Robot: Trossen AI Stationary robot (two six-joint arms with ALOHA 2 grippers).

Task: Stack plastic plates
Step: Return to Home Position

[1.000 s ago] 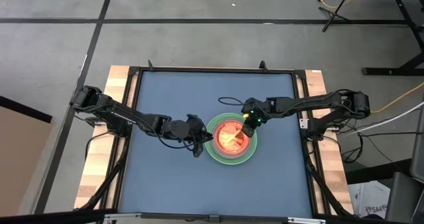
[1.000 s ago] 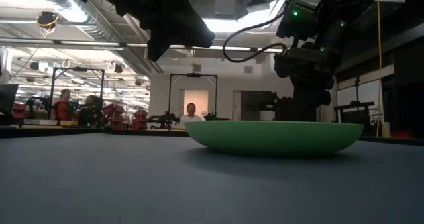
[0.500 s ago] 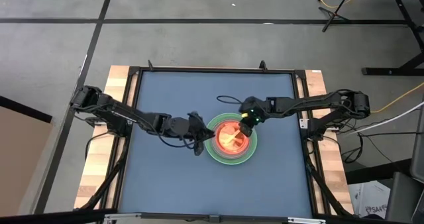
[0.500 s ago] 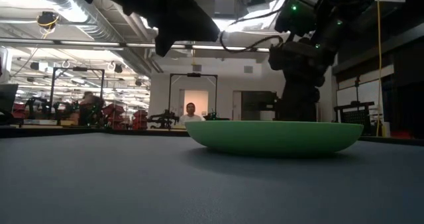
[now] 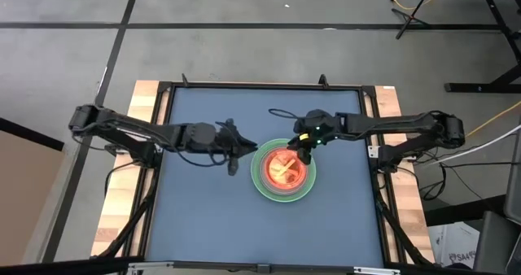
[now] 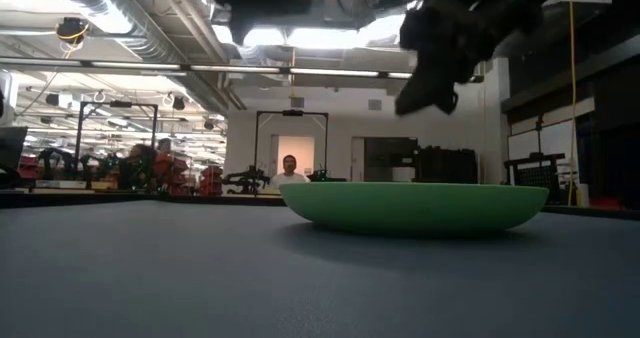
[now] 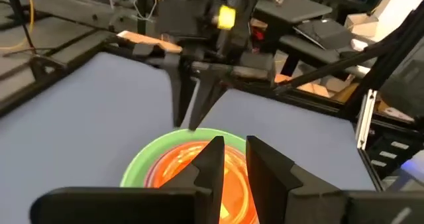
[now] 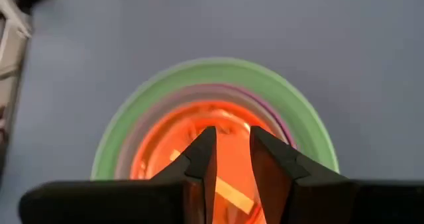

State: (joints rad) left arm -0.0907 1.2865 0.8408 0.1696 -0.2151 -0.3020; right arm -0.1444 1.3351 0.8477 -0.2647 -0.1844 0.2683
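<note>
The plates sit nested in one stack right of the table's middle. The large green plate is at the bottom and rests on the table. A magenta rim shows inside it, with a translucent orange plate on top; the other plates are hidden within. My right gripper hangs above the stack's far edge, pointing down, fingers a narrow gap apart. My left gripper hovers left of the stack with a narrow gap too. Neither holds anything.
A dark cable loop of the right arm hangs over the table beyond the stack. Pale yellow strips show in the top plate. Bare blue table lies near and left of the stack. People stand in the room behind.
My right gripper has risen out of the stack and drawn a little toward the far edge. My left gripper has lifted and pulled back toward the far left, away from the stack's left rim. The stack has stayed where it was.
</note>
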